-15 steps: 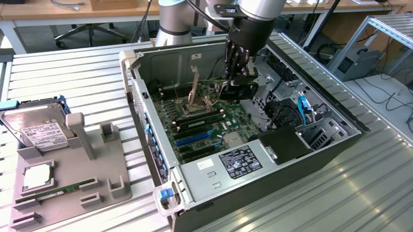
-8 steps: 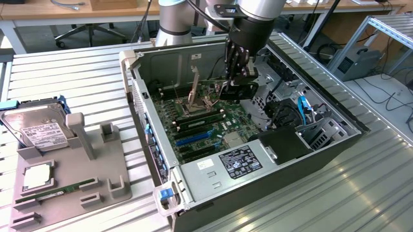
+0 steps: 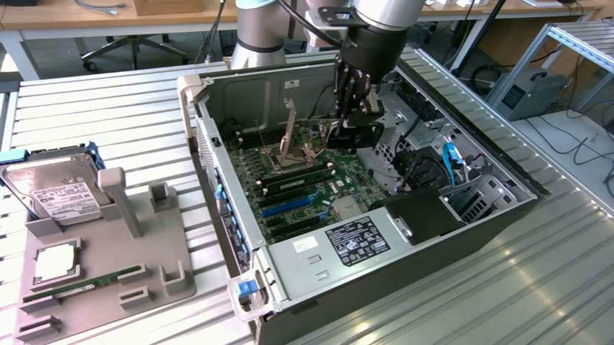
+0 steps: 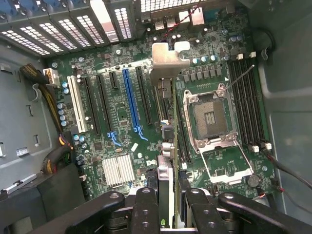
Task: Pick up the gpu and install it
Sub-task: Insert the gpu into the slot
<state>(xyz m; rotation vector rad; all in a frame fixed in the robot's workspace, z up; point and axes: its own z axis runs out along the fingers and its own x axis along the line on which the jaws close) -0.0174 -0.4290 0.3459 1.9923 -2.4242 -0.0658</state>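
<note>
My gripper (image 3: 350, 121) reaches down into the open computer case (image 3: 218, 208) and is shut on the gpu (image 3: 353, 134), a black card hanging above the green motherboard (image 3: 317, 190). In the wrist view the gpu (image 4: 169, 161) shows edge-on between my fingers (image 4: 146, 207), with its silver end bracket (image 4: 168, 61) pointing toward the case's rear slot openings. The card hovers between the black expansion slot (image 4: 145, 95) and the CPU socket (image 4: 210, 117). It is not seated in any slot.
A blue slot (image 4: 130, 102) and a white slot (image 4: 78, 105) lie beside the black ones. The power supply (image 3: 350, 241) and drive cage (image 3: 479, 194) crowd the case's near end. At the exterior view's left, a grey tray (image 3: 154, 273) carries a hard drive (image 3: 53, 194), a CPU (image 3: 56, 262) and a RAM stick (image 3: 82, 287).
</note>
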